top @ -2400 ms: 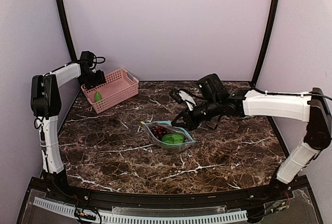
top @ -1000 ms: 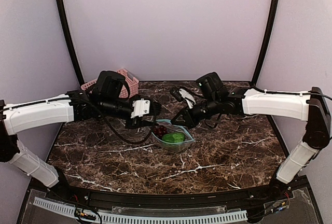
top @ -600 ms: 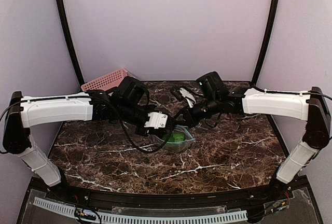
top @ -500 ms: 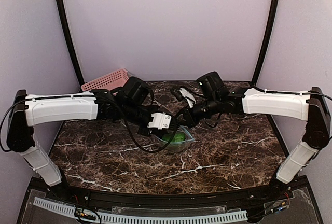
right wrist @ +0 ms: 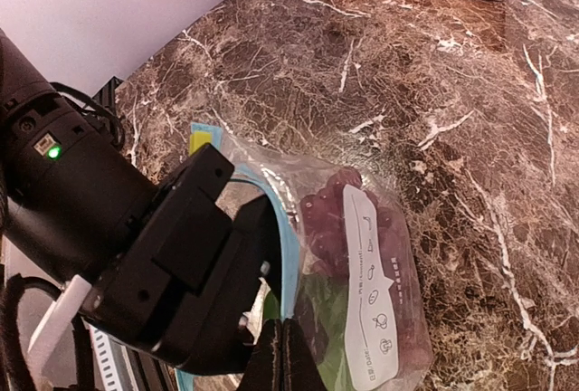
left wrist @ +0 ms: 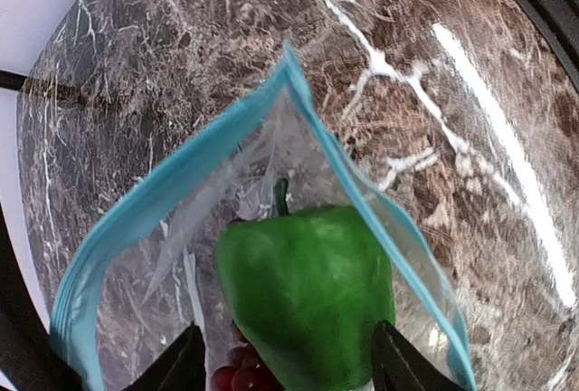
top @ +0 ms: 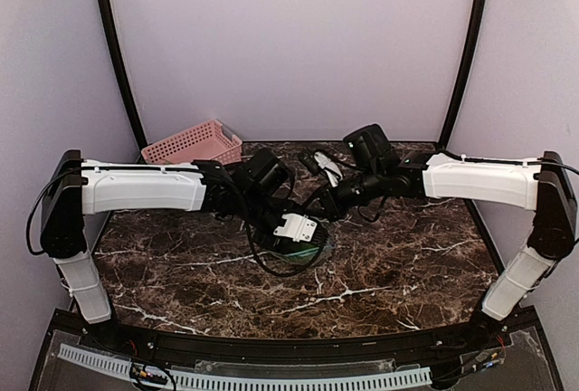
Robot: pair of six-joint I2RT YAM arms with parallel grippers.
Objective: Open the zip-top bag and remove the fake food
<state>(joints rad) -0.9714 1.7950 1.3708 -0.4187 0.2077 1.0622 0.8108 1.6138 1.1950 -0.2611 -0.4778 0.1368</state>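
Centrally: zip-top bag (left wrist: 167, 187), clear crinkled plastic with a teal strip, lay on the dark marbled table (top: 407, 264) between the two arms' ends. Its mouth stood wide open. A white printed label (right wrist: 371, 291) showed on its upper face and a small yellow tab (right wrist: 201, 138) at one corner.

Contents, both inside the plastic:
- green piece (left wrist: 308, 300), pepper-shaped with a short dark stem, just within the mouth;
- grapes (right wrist: 326, 219), dark red-purple, touching the green piece on its far side from the mouth.

Left gripper (left wrist: 288, 341): jaws spread wide at the bag's mouth, with the green piece between the fingers. Whether either pad touched the piece could not be told.

Right gripper (right wrist: 282, 332): fingers pressed together, pinching the bag's teal rim, close beside the left wrist housing.

Pink slotted basket (top: 192, 143): at the far left corner of the table, well apart from the bag. What it held could not be made out.
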